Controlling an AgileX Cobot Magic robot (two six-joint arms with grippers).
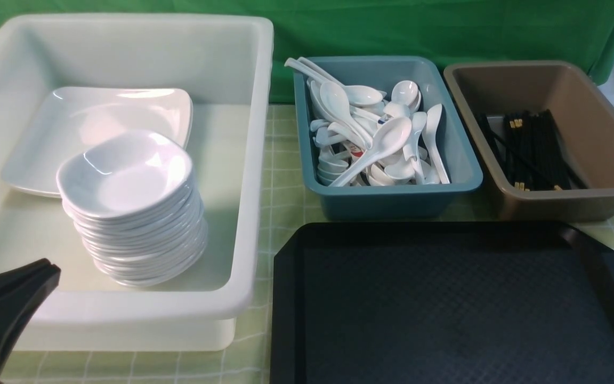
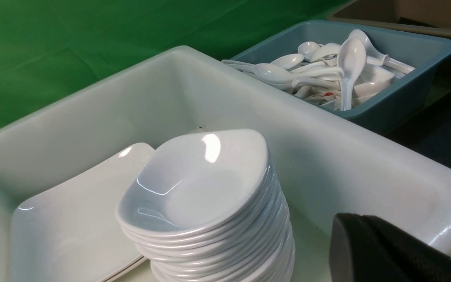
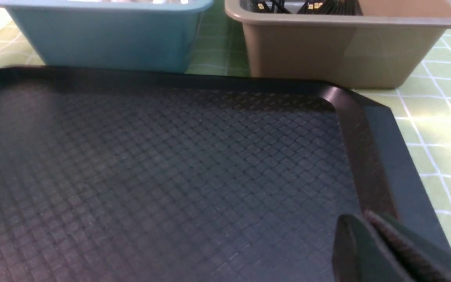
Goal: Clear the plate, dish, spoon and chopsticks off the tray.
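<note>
While the left one is shut empty, the right end effector [image 3: 366,227] opens and overhangs the tray [image 3: 170,176].

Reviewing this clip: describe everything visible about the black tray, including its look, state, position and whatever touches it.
The large flat black plastic tray has clipped corners, a low raised glossy rim and a fine woven-looking textured floor. It lies flat on the green checked tablecloth, nearest the robot, in front of the teal bin and the brown bin, right of the deep white tub. Nothing lies on the visible part; its near edge is cut off from view.
</note>
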